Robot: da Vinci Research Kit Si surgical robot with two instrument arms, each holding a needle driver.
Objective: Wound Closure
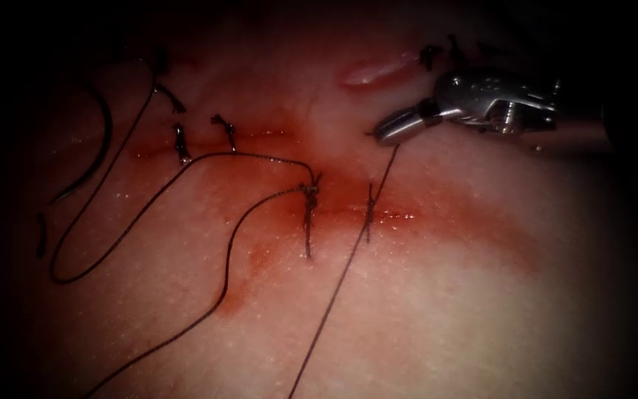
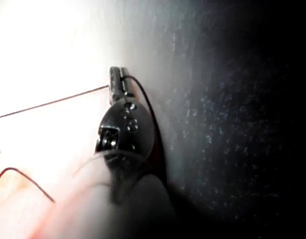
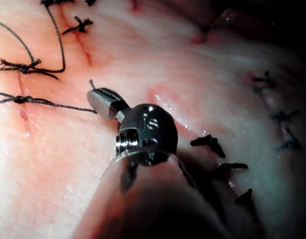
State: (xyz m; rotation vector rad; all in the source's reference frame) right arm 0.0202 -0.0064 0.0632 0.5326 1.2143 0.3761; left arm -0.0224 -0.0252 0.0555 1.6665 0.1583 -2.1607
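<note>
Tissue lay under our tools, its cut crossed by knotted stitches. Our right tool gripped the thread above the cut; our left tool clamped thread too. The needle lay loose at far left. We judged a knot underway, needing steady tension.

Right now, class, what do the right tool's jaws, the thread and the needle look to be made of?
Right tool: polished metal, judging by bright glints; jaws shut on the thread.
Thread: dark, thin, matte strand, probably synthetic or silk; it bends in loose loops.
Needle: dark curved wire, likely steel, lying on the tissue left of the cut, held by nothing.
</note>
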